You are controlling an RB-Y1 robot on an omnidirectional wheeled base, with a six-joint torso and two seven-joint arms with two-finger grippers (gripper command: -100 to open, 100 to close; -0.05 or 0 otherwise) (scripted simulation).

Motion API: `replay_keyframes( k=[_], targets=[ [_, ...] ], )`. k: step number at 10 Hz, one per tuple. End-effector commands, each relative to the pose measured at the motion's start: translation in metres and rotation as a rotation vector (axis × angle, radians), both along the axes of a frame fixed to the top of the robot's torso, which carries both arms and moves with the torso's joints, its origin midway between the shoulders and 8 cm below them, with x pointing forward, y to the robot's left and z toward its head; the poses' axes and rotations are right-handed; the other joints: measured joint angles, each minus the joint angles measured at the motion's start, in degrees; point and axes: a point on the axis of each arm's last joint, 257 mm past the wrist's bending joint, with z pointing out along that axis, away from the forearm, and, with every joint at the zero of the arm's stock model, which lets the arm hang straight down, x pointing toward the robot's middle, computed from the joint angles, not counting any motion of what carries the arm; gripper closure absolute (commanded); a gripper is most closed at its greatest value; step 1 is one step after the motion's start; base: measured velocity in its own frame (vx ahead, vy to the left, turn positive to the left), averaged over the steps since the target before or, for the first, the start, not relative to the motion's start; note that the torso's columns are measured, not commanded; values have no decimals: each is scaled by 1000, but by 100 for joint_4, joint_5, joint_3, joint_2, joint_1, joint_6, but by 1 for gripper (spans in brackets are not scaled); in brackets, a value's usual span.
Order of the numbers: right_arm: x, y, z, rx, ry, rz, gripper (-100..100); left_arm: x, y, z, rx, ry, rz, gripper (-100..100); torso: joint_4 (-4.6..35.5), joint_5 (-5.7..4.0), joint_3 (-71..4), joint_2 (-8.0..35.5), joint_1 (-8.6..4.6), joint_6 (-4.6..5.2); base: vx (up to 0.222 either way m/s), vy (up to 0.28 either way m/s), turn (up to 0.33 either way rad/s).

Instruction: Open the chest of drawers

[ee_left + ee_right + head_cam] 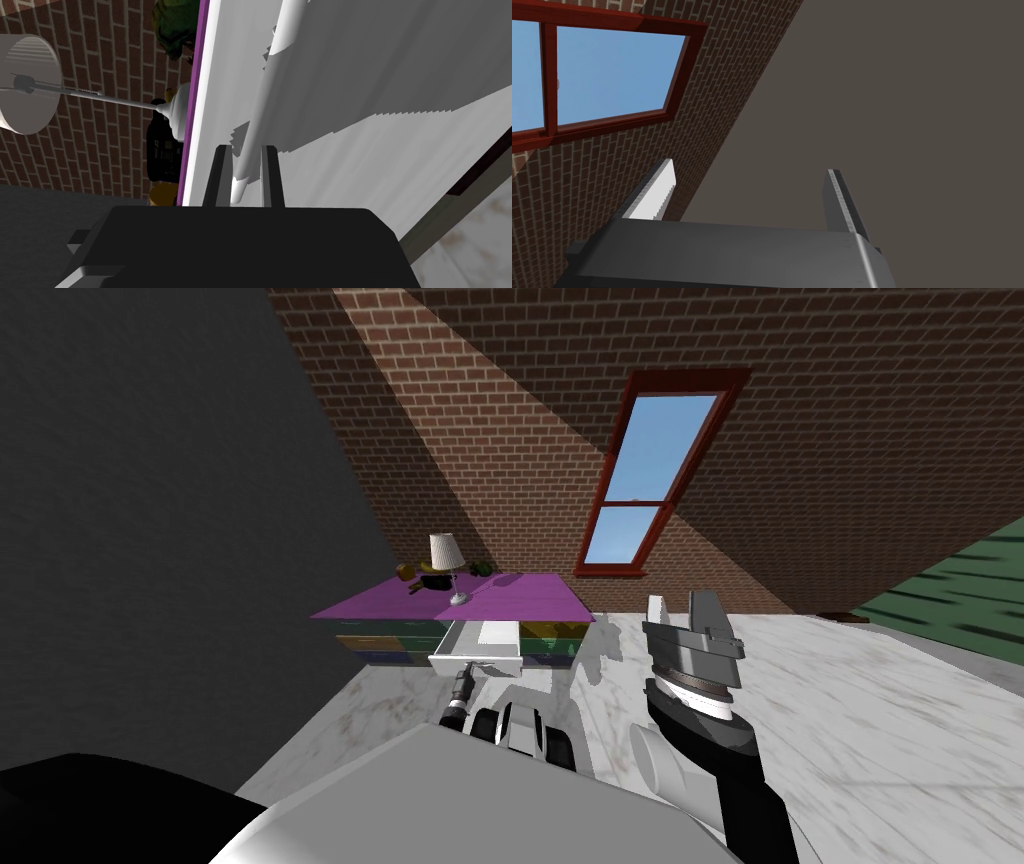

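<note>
Currently left gripper (pixel 246 150) clamped on thin white rod handle (pixel 264 100) of purple-topped chest's (pixel 530 598) part-open white drawer (pixel 500 664); likely rigid, slick, light pull. Right gripper (pixel 751 166) fingers apart.

A white-shaded table lamp (pixel 446 554) stands on the purple-topped chest of drawers (pixel 530 600); its white drawer (pixel 480 650) juts forward.

- Chest of drawers w/ flat purple top (pixel 520 593): fronts in green, olive & blue blocks.
- Open drawer (pixel 478 664): plain white, w/ white bar handle (pixel 260 110).
- Table lamp (pixel 447 554): cream shade, pale grey stem.
- Brick wall (pixel 500 438): red-brown, light mortar grid.
- Window frame (pixel 607 500): dark red; panes sky blue.
- Marble floor (pixel 850 708): white, grey-brown veins.
- Right gripper (pixel 750 167): lt grey fingers, dk grey body.
</note>
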Motion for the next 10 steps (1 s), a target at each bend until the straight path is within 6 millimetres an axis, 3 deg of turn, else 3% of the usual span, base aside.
replay_keyframes(
  k=[1,2,3,5,7,9,10],
  targets=[
    [0,0,0,0,0,0,0,24,-22,12,5,-30,9,100,-2,-1,4,4,-15,-1,-235,90,-37],
    [0,0,0,0,0,0,0,28,-19,7,-1,-6,1,-100,3,-5,7,13,-22,-2,-156,39,25],
    [0,0,0,0,0,0,0,28,-19,7,-1,-6,1,-100,-21,7,-11,-34,-32,7,-40,-23,33],
    [0,0,0,0,0,0,0,54,-17,17,-2,-9,-8,-100,-51,23,-52,-105,-22,18,-40,-45,51],
    [0,0,0,0,0,0,0,54,-17,16,-2,-6,-8,-100,-46,36,-26,-65,9,18,-38,-14,0],
    [0,0,0,0,0,0,0,81,-15,28,-2,-15,-18,-100,-45,35,-22,-57,5,16,-63,-17,48],
    [0,0,0,0,0,0,0,80,-15,26,-4,-6,-19,-100,-43,33,-18,-50,-3,17,-68,-27,18]
  ],
)
